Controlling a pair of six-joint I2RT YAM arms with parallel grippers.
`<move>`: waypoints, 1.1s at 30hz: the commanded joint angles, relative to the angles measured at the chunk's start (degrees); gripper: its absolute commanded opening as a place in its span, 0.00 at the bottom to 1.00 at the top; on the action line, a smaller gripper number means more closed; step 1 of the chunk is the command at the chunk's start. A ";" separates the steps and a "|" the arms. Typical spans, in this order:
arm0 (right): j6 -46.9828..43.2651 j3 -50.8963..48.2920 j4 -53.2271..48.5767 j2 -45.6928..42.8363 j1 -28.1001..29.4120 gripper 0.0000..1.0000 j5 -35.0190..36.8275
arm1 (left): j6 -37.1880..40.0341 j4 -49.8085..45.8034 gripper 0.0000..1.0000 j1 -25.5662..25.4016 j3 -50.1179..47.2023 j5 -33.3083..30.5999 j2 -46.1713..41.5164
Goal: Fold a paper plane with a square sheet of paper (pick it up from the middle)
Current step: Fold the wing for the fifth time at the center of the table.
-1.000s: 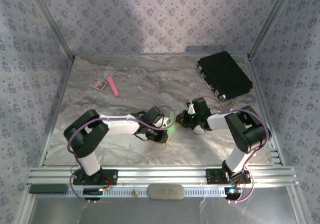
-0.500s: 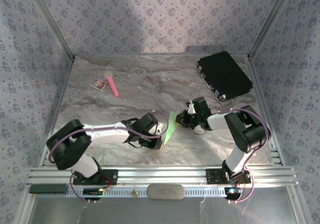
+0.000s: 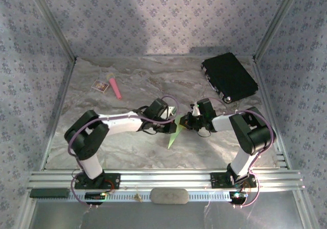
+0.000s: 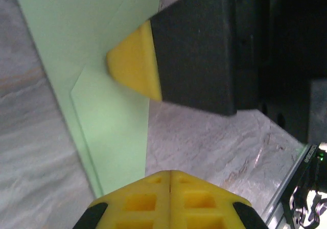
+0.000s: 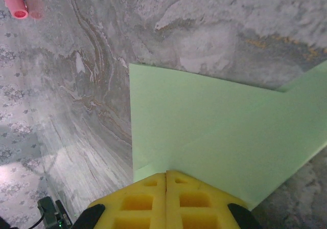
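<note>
Once apart, left gripper at paper

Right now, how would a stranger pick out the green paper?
On the marble table, look at the middle, where the left arm and right arm meet. The paper is between their tips, a slim folded strip. It alone is lime green; the stick is pink, the case black.

The two arms bend inward and meet at mid-counter. The left gripper and right gripper sit tip to tip at the upper end of the green paper, a slim strip whose point aims toward the near edge. A black case lies far right. A pink stick and a small card lie far left.
</note>
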 commanded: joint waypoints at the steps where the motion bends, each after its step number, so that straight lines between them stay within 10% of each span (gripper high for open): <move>1: -0.36 -1.11 -3.17 1.73 -0.67 0.00 2.20 | -0.12 1.39 0.02 -0.24 3.13 1.89 2.87; 19: 0.67 -2.73 -0.61 2.53 -0.88 0.00 1.92 | 2.30 -2.89 0.04 -1.77 5.48 0.67 10.87; 33: -0.22 -2.87 0.63 3.69 -1.83 0.00 0.55 | 1.67 -4.95 0.10 -3.69 -4.09 2.11 0.89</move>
